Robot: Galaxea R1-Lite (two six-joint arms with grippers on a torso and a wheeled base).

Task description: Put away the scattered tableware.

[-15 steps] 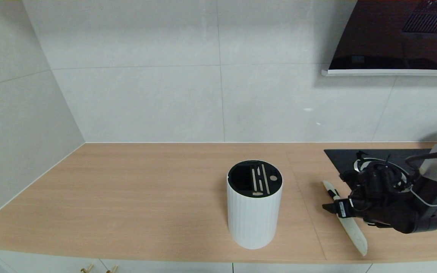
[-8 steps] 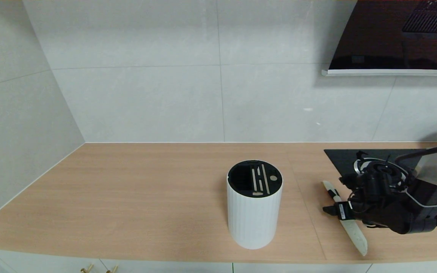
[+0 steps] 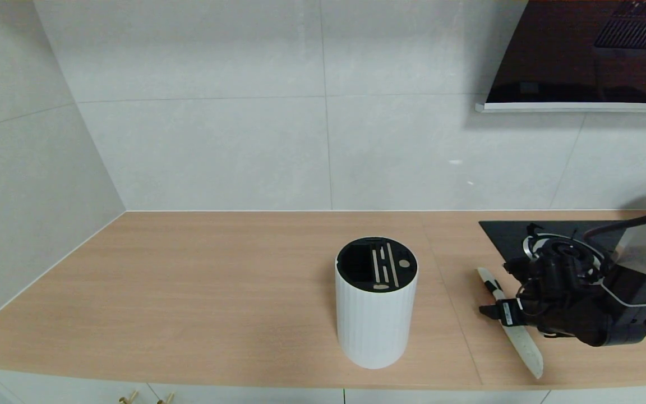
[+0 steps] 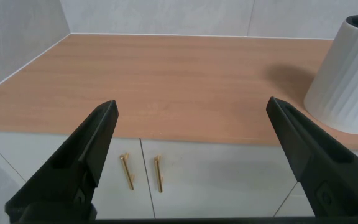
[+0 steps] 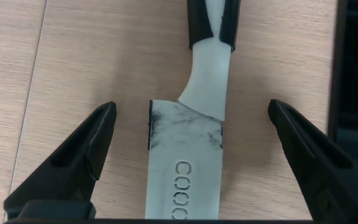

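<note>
A white knife with a black-and-white handle lies flat on the wooden counter, right of a white ribbed knife holder with a black slotted top. My right gripper hovers low over the knife, open. In the right wrist view its fingers straddle the blade near the heel without touching it. My left gripper is open with nothing in it and sits in front of the counter's edge. The holder stands off to one side of it.
A black cooktop lies behind the right gripper, under a dark range hood. Tiled walls close the back and left. Cabinet doors with gold handles sit below the counter edge. Bare counter stretches left of the holder.
The right arm's upper link shifted a little and the gripper settled slightly over the knife. Knife and holder have not moved.
</note>
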